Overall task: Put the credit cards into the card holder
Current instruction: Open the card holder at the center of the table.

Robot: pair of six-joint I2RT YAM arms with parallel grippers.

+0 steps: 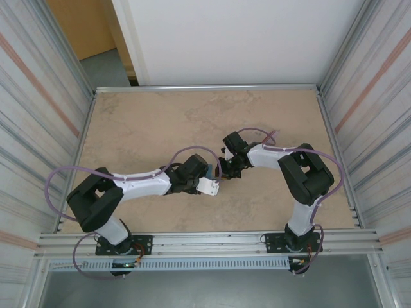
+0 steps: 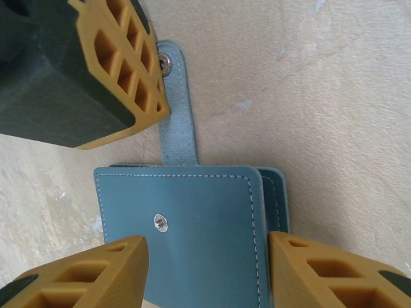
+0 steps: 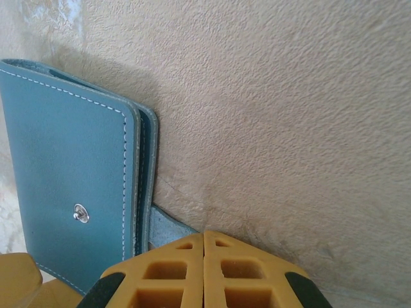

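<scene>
Currently the holder (image 1: pixel 209 171) is lying folded shut at mid-table (image 1: pixel 141 128), between the two arms. Its strap (image 2: pixel 176 122) is lying undone and flat, reaching out toward the right arm.

The left gripper (image 2: pixel 205 276) is over the holder with its jaws apart. I cannot tell whether the pads are touching the leather.

The right gripper (image 3: pixel 204 269) is sitting fully closed with its tips on the strap. Whether it is pinching the strap or only pressing it down is not clear.

Judging by this, opening the holder is the step in hand. To do it well, the right arm should be pinning the strap so the holder is not sliding. The left fingers should be catching only the top cover at the edge where the layers are showing, and lifting slowly.

From the left wrist, the whole strap and its snap are showing, along with the stud (image 2: pixel 160 222) on the cover. From the right wrist, the stacked edges of the fold are showing more plainly. From above, the arms are hiding most of the holder.
</scene>
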